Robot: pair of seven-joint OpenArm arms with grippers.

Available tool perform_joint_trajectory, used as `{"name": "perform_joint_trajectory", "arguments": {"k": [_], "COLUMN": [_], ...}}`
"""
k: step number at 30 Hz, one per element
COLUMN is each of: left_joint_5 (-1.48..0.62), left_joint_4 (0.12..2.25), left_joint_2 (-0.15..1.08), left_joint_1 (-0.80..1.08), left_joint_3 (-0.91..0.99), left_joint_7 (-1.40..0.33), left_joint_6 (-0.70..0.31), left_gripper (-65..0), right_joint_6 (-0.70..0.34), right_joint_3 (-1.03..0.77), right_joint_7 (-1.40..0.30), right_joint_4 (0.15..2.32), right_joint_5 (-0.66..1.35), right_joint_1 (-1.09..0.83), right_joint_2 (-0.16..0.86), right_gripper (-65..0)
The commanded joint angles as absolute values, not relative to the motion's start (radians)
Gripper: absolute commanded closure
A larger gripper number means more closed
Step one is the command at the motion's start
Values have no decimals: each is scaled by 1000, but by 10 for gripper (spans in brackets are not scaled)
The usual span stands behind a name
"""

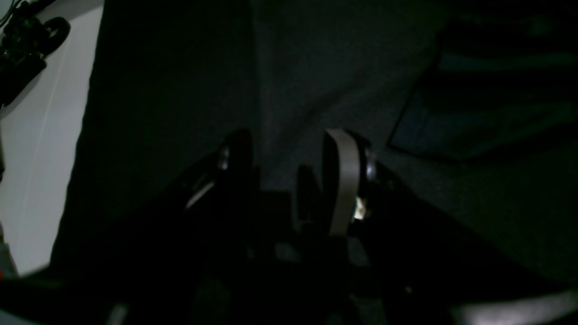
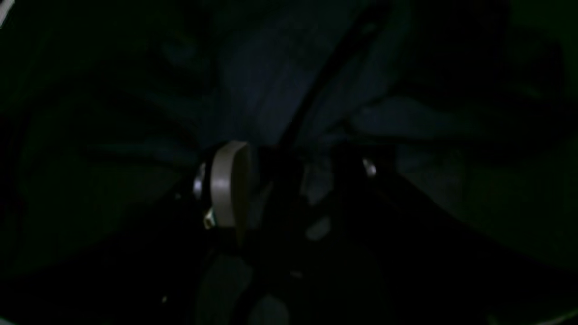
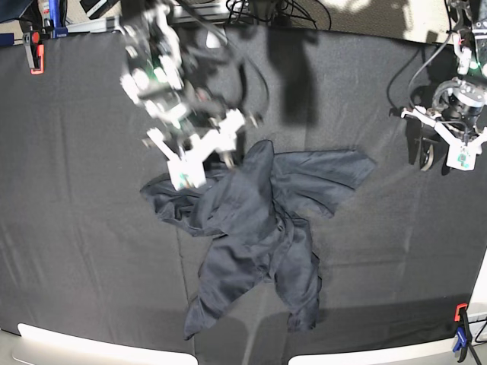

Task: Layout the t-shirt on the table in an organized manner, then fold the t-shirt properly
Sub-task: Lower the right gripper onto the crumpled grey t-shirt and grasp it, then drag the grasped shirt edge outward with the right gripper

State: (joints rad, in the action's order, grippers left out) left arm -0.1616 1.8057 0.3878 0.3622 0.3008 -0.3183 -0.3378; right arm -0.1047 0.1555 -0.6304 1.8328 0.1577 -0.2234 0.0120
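The dark t-shirt [image 3: 255, 228] lies crumpled near the middle of the table [image 3: 76, 228], sleeves spread out and the body twisted toward the front edge. My right gripper [image 3: 205, 152] is at the shirt's upper left part. In the right wrist view this gripper [image 2: 293, 176] has its jaws apart, with a ridge of shirt fabric [image 2: 271, 81] running between them. My left gripper [image 3: 449, 144] hovers over bare black cloth at the far right, apart from the shirt. In the left wrist view it [image 1: 289, 158] is open and empty, with a shirt edge [image 1: 487, 108] ahead to the right.
A red clamp [image 3: 34, 49] sits at the back left corner. A red and blue clamp [image 3: 460, 334] sits at the front right. Pale table edges [image 1: 40, 135] show along the front [image 3: 68, 338] and beside the left gripper. Cables lie at the back [image 3: 266, 11].
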Motion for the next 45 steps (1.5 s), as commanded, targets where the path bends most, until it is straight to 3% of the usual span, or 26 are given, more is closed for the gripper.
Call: {"name": "perform_joint_trajectory", "arguments": {"k": [1,6,8,13,20,29,37,45], "left_joint_5": [-170,-169,-169,-169,-169,-170,-170,-170], "left_joint_4": [1821,1821,1821,1821,1821,1821,1821,1821], "left_joint_2": [399,399,399,399,399,399,399,399], "left_joint_1": [358,358,358,358,358,358,358,361], "left_joint_3": [307,307,307,307,307,307,307,307], "left_joint_7": [-291,-291,-291,-291,-292,-292,-292,-292], "left_joint_6": [-329,-329,-329,-329,-329,-329,-329,-329], "left_gripper": [-237,-237,-237,-237,-237,-237,-237,-237], "right_joint_6": [-106,-107,-110,-216,-363,-367,-367,-367], "right_joint_3": [154,154,154,154,127,-121,-375,-501], "right_joint_7": [-620,-649,-672,-674,-786,-854,-854,-854], "right_joint_4": [1831,1723,1679,1670,1775,2006,2012,2012], "right_joint_5": [160,159,159,155,115,126,250,266], "right_joint_1": [-202,-137,-103,-67,-65,-156,-189,-189], "right_joint_2": [0,-52,-67,-75,-63,108,252,341], "right_gripper": [-301,-299,-269,0,0,0,0,0]}}
